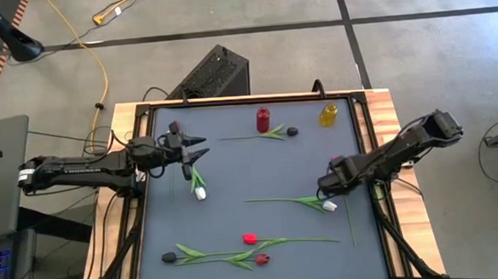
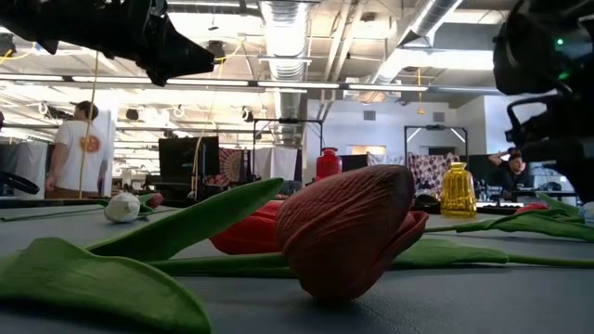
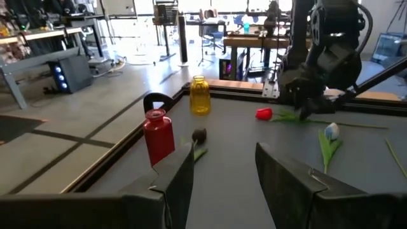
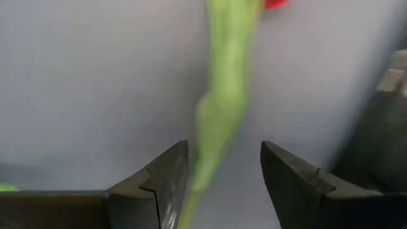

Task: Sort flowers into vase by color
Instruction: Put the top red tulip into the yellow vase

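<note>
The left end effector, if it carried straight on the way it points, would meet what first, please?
Probably nothing close: the open left end effector points across bare grey mat. The small dark tulip head lies just off that line; depth is unclear.

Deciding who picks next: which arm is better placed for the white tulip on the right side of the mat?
Probably the right. Its hand is low over the red tulip beside that white one, a green stem between its fingers in the wrist view. The left hand is across the mat.

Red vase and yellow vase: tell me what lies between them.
In the high view, between the red vase and the yellow vase lies a dark tulip head, slightly nearer the table's middle.
</note>
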`<state>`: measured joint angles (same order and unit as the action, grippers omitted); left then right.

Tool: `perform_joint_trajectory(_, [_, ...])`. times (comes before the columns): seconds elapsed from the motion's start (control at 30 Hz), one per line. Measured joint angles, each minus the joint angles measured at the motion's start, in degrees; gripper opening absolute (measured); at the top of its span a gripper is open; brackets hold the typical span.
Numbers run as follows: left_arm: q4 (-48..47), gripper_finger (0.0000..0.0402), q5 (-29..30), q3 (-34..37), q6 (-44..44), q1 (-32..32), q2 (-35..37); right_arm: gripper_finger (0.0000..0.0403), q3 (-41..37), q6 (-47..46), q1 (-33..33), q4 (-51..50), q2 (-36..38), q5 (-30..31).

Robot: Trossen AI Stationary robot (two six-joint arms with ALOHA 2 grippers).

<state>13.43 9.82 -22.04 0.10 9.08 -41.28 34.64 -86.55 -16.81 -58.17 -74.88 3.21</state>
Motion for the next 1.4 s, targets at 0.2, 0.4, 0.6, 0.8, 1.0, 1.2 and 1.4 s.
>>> perform_joint_trajectory(0.2, [0.0,0.0160,0.0,0.0,-0.1,0.0,0.0,0.0219,-3.5,-2.6,-0.9,7.9,-1.5,0.4])
perform_joint_trajectory(0.4, [0.0,0.0160,0.0,0.0,-0.1,0.0,0.0,0.0147,-2.9,-1.7,-0.9,7.9,-2.0,2.7])
perform_joint_trajectory(0.6, [0.0,0.0160,0.8,0.0,0.4,0.0,0.0,0.0030,-1.4,-1.0,-0.9,8.1,-2.0,7.7])
perform_joint_trajectory(0.8, [-0.5,0.0160,1.1,0.0,0.5,0.0,0.0,0.0032,1.6,-1.0,-0.2,7.2,-2.1,18.5])
perform_joint_trajectory(1.0, [-0.5,0.0160,1.1,0.0,0.5,0.0,0.0,0.0031,8.3,4.2,1.9,5.5,-2.1,26.9])
perform_joint_trajectory(1.2, [-0.5,0.0160,1.1,0.0,0.3,0.0,0.0,0.0028,17.9,17.8,5.3,1.8,0.4,35.9])
perform_joint_trajectory(1.4, [-0.8,0.0160,1.1,0.0,0.3,0.0,0.0,0.0032,22.9,29.9,10.3,0.5,9.1,45.9])
